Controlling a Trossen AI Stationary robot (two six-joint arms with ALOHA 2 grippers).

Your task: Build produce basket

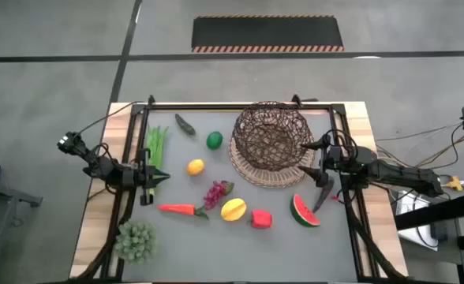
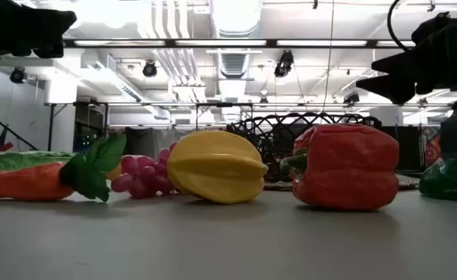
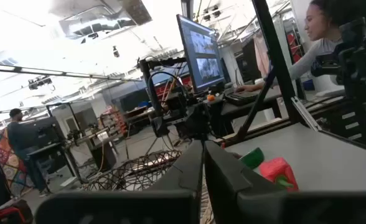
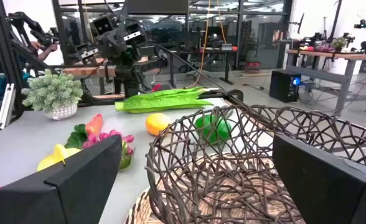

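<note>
The basket (image 1: 271,143) sits empty at the far right of the desk (image 1: 334,237), with the produce (image 1: 224,207) scattered to its left, none loaded yet. I hold the right end effector (image 1: 320,183) spread wide just beside the basket's rim, probably to reach the watermelon slice (image 1: 304,211). The left end effector (image 1: 162,177) waits pressed together near the green beans (image 1: 158,145).

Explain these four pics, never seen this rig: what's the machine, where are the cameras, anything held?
Two robot arms work at a table. One camera looks straight down, one sits at table level, one rides each wrist. The left end effector is shut and empty, beside the green beans. The right end effector is open and empty, at the rim of the wicker basket, which looks empty. On the table: lime, orange, grapes, carrot, star fruit, red pepper, watermelon slice.
</note>
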